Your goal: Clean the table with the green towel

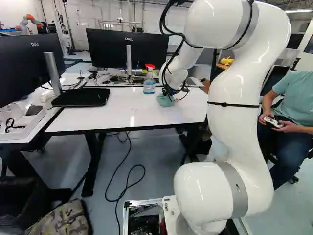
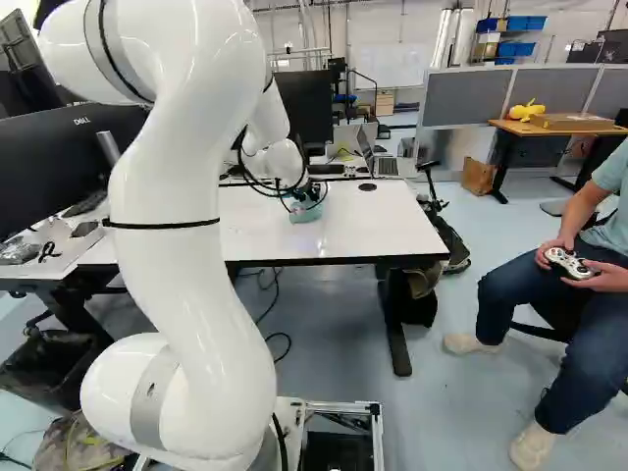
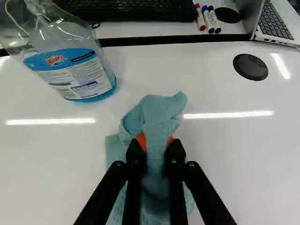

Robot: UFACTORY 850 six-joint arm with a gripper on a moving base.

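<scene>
Pinching green towel [image 3: 157, 110] in gripper [image 2: 311, 191], squeezing from two sides with orange pads [image 3: 141, 140]. Lying bunched on white table [image 1: 98, 120], near spray bottle [image 3: 77, 77], farther from laptop [image 3: 277, 27].

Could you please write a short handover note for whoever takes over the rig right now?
Gripper: shut on the green towel, bunched between its orange pads.
Towel: over the white tabletop, its lower folds seemingly touching it.
Windex spray bottle: on the same tabletop, left of the towel in the left base view.
Done: towel gripped and brought to the table; how much is wiped, I cannot tell.
Left: probably the wiping, minding the bottle.
</scene>
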